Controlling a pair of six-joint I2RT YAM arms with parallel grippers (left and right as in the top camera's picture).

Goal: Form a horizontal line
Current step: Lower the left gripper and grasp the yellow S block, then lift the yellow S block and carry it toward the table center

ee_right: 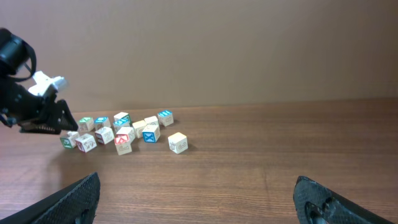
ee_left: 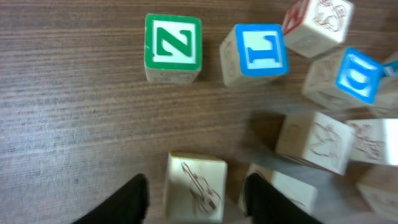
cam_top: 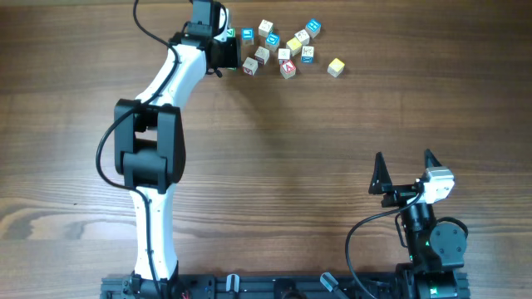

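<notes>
Overhead: finds small wooden letter cubes (cam_top: 281,48) bunched loosely at twelve to one o'clock on the brown wood-grain table (cam_top: 266,166), with no horizontal line formed yet. Places a red-lettered A cube (cam_top: 288,70) at the cluster's six o'clock edge and a yellow-faced cube (cam_top: 335,67) alone at its three o'clock. Puts the left gripper (cam_top: 233,56) at the cluster's nine o'clock rim, and the right gripper (cam_top: 405,170) well apart at five o'clock of the table, spread wide and empty.

Left wrist: shows the left gripper open, straddling a pale cube with a line-drawn violin (ee_left: 194,177), a gap on each side, nothing clamped. Sets a green-framed Z cube (ee_left: 173,46) at twelve o'clock of it and a blue-framed letter cube (ee_left: 258,53) at one o'clock.

Right wrist: looks across to the same cluster at ten o'clock, between parted fingers (ee_right: 74,199).

Judged light, rigid and smooth-faced; likely to skid or twist if nudged off-centre. Best taken across two opposite flat faces, square on, clear of neighbours.
</notes>
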